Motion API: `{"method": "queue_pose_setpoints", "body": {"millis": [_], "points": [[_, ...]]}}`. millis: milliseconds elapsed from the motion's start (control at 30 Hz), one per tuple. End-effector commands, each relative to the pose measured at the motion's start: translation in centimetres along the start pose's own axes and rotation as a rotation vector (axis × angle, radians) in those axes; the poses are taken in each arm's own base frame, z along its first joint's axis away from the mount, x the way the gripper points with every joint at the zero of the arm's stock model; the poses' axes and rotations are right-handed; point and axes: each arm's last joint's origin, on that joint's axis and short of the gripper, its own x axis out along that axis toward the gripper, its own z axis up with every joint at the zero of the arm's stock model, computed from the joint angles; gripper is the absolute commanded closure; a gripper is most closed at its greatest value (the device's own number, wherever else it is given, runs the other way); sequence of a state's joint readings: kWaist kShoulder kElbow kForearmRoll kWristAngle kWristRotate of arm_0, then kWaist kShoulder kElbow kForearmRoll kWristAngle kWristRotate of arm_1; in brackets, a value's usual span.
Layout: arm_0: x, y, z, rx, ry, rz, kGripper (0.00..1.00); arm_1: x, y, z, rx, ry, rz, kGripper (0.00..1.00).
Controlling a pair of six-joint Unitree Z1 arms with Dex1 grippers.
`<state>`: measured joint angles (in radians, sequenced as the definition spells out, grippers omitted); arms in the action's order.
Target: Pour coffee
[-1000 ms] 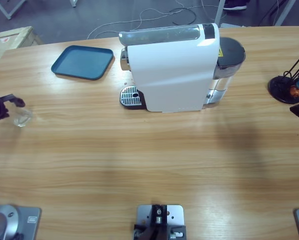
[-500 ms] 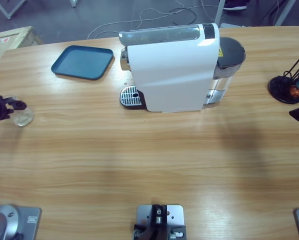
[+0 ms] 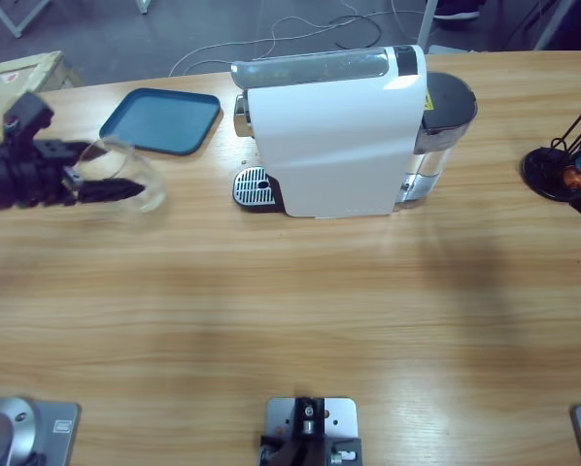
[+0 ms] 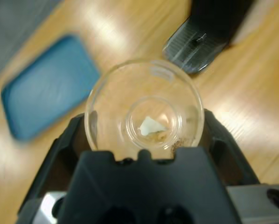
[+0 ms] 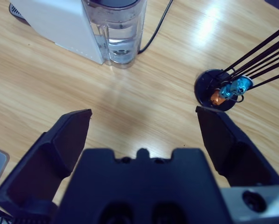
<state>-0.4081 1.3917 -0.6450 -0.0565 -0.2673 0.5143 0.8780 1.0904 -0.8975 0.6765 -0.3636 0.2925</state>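
Note:
My left gripper (image 3: 116,175) is shut on a small clear glass (image 3: 133,178), held above the table left of the white coffee machine (image 3: 334,131). The left wrist view looks straight into the glass (image 4: 144,109), which sits between the two jaws of the left gripper (image 4: 144,122). A faint tan trace of coffee (image 4: 159,136) lies at its bottom. Beyond the glass is the machine's grated drip tray (image 4: 194,45), also seen at the machine's left foot (image 3: 254,187). My right gripper (image 5: 144,114) hangs open over bare wood with nothing between its jaws.
A blue tray (image 3: 162,119) lies behind the glass, at the left in the wrist view (image 4: 46,88). The machine's clear water tank (image 5: 115,32) and its cable are ahead of the right gripper. A black capsule stand (image 3: 560,167) is at the table's right end.
The left gripper has lifted the glass off the table's left edge and carried it right, toward the machine. The right gripper has slid almost out of the high view.

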Motion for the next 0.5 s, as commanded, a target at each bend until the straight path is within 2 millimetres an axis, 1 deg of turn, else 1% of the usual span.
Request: {"method": "queue_pose_setpoints", "body": {"millis": [33,67,167,300,400,500], "points": [[8.5,3.1,2.4,0.173,-0.052,-0.223,1.000,-1.5,-0.7,-0.4,-0.015,-0.007,-0.015,0.000],[9.7,3.4,2.5,0.172,-0.051,-0.242,1.000,-1.6,-0.7,-0.3,-0.017,-0.006,-0.017,0.000],[11.7,3.5,2.9,0.178,-0.062,-0.277,1.000,-1.7,-0.7,-0.1,-0.017,-0.006,-0.023,0.000],[13.8,2.0,3.8,0.216,-0.063,-0.335,1.000,-1.2,-0.5,0.0,-0.023,0.006,-0.029,0.000],[14.8,1.0,4.0,0.234,-0.059,-0.366,1.000,-1.1,-0.4,0.1,-0.024,0.009,-0.033,0.000],[15.1,0.5,4.0,0.244,-0.055,-0.381,1.000,-1.0,-0.5,-0.1,-0.025,0.009,-0.038,0.000]]}}
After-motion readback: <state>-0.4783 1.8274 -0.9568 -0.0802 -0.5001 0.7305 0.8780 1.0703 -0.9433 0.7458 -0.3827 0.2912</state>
